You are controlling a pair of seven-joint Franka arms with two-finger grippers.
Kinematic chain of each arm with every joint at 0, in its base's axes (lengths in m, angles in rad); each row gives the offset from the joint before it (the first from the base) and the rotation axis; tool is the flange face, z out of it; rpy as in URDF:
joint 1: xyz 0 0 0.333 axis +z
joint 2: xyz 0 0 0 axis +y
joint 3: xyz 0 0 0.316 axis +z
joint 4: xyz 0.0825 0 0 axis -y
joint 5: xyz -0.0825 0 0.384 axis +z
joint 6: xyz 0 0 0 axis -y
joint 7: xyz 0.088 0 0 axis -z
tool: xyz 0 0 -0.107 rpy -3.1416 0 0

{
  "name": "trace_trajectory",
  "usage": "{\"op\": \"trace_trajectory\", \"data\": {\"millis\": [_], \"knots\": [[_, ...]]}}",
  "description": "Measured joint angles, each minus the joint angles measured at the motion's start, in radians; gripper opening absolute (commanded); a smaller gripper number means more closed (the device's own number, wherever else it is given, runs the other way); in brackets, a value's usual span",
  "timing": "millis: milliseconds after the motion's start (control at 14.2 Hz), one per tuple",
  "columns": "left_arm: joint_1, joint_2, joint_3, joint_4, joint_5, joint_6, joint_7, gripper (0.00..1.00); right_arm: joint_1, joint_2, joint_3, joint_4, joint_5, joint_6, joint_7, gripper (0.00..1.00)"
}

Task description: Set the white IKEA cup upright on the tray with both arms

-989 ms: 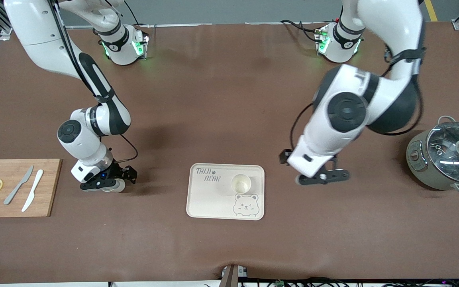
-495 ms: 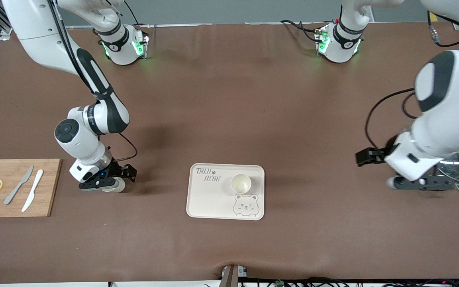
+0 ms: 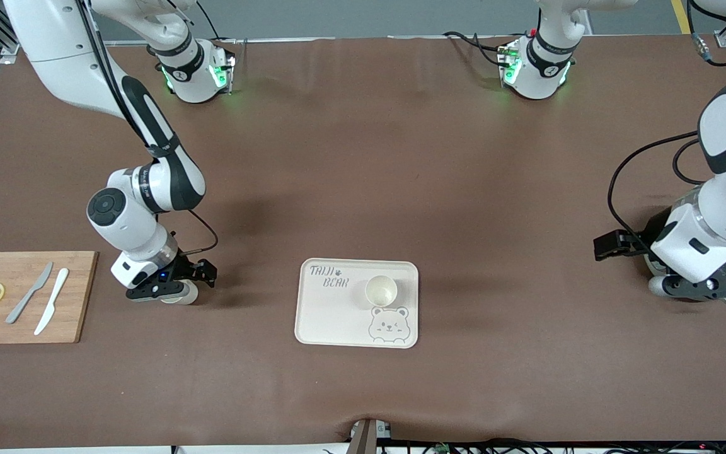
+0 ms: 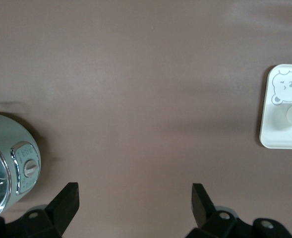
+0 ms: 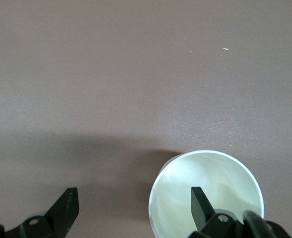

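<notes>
Seeing small round white cup (image 3: 381, 291) standing upright on flat cream-white rectangular bear-print tray (image 3: 331, 315). Holding both jaw sets apart & empty: left gripper (image 3: 702, 288) over grey glass-lidded pot (image 4: 9, 136), right gripper (image 3: 171, 291) at 2nd white cup (image 5: 185, 188), one finger over its mouth. Prob. risking a tip-over there if rt arm swings off sideways, finger catching rim
</notes>
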Motion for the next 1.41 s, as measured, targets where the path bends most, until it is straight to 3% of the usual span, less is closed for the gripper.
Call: {"op": "trace_trajectory", "data": {"millis": [212,353,565,707,848,1060,1413], "knots": [[0.000,-0.064,0.000,-0.085,0.000,0.005,0.000,1.00,0.003,0.000,0.002,0.000,0.000,0.000,0.000,1.00],[-0.001,-0.136,0.000,-0.209,0.000,0.078,0.000,1.00,0.003,0.000,0.002,0.000,0.000,0.000,0.000,1.00],[-0.001,-0.306,-0.001,-0.507,0.000,0.287,0.005,1.00,0.003,0.000,0.002,0.000,0.000,0.000,0.000,0.70],[0.000,-0.382,0.000,-0.614,0.000,0.318,0.015,1.00,0.003,0.000,0.002,0.000,0.000,0.000,0.000,0.57],[0.002,-0.424,0.000,-0.656,0.000,0.321,0.024,1.00,0.003,0.000,0.002,0.001,0.000,0.000,-0.001,0.45],[0.008,-0.447,0.003,-0.676,-0.001,0.316,0.049,1.00,0.003,0.000,0.002,0.003,0.000,0.000,-0.002,0.19],[0.010,-0.448,0.006,-0.689,-0.002,0.260,0.138,1.00,0.002,-0.001,-0.001,0.006,-0.002,0.001,-0.006,0.00]]}}
